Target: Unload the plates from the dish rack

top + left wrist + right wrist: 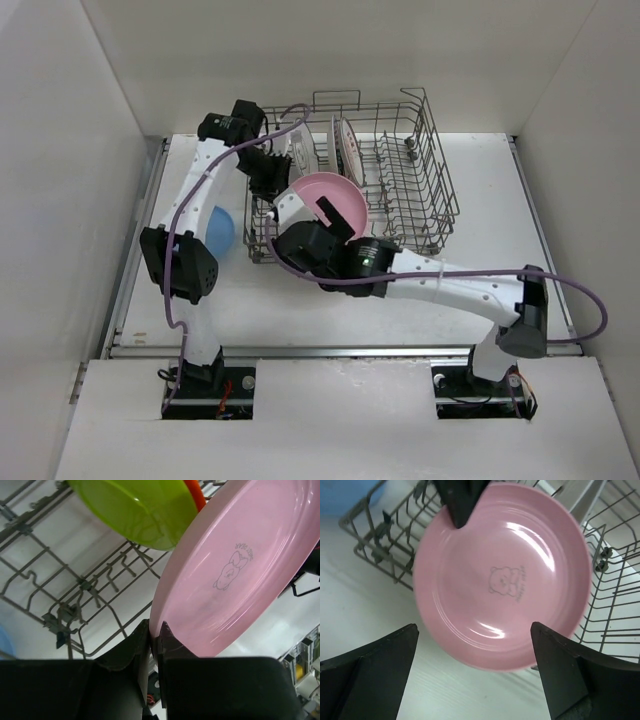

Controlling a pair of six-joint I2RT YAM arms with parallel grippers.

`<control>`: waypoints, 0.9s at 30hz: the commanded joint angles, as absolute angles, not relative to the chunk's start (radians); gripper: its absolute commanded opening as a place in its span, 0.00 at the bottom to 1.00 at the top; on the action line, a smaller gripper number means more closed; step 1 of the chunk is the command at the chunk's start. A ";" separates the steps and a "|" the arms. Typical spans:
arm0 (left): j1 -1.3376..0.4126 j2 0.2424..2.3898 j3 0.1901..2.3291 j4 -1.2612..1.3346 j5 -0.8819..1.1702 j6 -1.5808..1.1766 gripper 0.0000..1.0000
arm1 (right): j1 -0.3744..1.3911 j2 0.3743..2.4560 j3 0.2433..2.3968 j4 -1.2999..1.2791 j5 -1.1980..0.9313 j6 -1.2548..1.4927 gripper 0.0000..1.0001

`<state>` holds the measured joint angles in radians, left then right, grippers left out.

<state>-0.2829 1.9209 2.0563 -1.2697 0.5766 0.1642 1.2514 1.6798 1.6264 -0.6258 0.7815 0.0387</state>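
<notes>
My left gripper (pixel 155 635) is shut on the rim of a pink plate (pixel 240 565) with a small printed figure. It holds the plate tilted above the front left of the grey wire dish rack (pixel 420 190). In the top view the left gripper (pixel 272 185) is at the pink plate's (pixel 340 195) left edge. My right gripper (pixel 474 626) is open, with its fingers spread on either side of the pink plate's (pixel 502 575) lower rim and not touching it. A lime green plate (pixel 140 510) and an orange plate (pixel 192 492) stand in the rack. White plates (pixel 345 145) stand upright at the rack's back.
A blue plate (pixel 218 228) lies on the table left of the rack. It also shows in the right wrist view (pixel 345 495). White walls enclose the table on the left, back and right. The right arm (pixel 450 285) stretches across the table in front of the rack.
</notes>
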 commanded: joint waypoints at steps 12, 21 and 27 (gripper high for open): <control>0.130 1.704 2.108 -1.092 0.557 -0.073 0.00 | 0.972 1.410 1.741 -0.487 0.504 0.268 1.00; 0.441 1.629 1.882 -1.170 0.451 0.026 0.00 | 0.710 1.584 1.798 -0.457 0.160 0.356 0.84; 0.514 1.689 1.655 -1.095 0.423 0.084 0.00 | 0.638 1.723 1.854 -0.446 0.149 0.356 0.58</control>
<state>0.4938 1.6573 1.7054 -1.1240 0.4328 0.0360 0.6582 1.6981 1.7836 -0.4969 0.2031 0.3405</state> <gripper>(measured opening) 0.050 0.592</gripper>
